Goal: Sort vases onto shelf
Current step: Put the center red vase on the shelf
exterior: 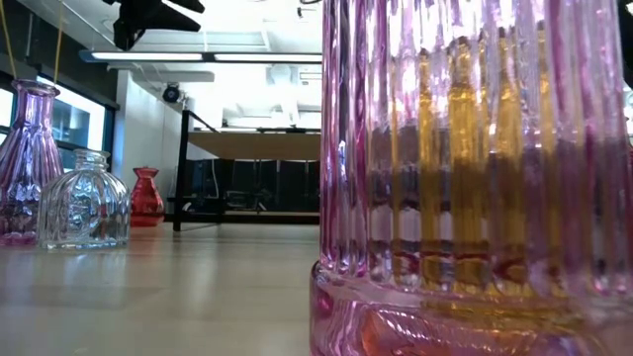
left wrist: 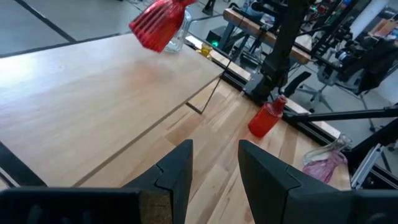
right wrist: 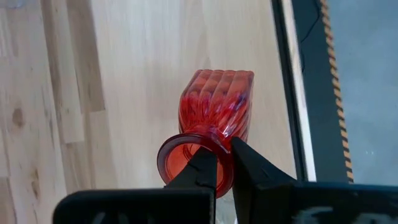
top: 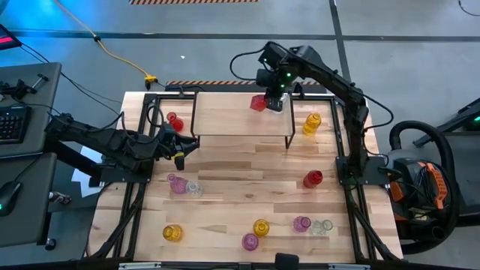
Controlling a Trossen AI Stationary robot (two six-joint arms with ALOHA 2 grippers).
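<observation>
Bench half-sorted: right gripper (right wrist: 222, 163) jaws clamped on red vase (right wrist: 214, 106) rim over shelf (top: 225, 120), placing step, next lower and release; left gripper (left wrist: 214, 165) jaws apart, waiting.

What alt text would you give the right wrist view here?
The right hand pinches the rim of a red ribbed vase, holding it tilted over the shelf and its light wooden top. The shelf's dark frame edge and grey floor run along one side.
</observation>
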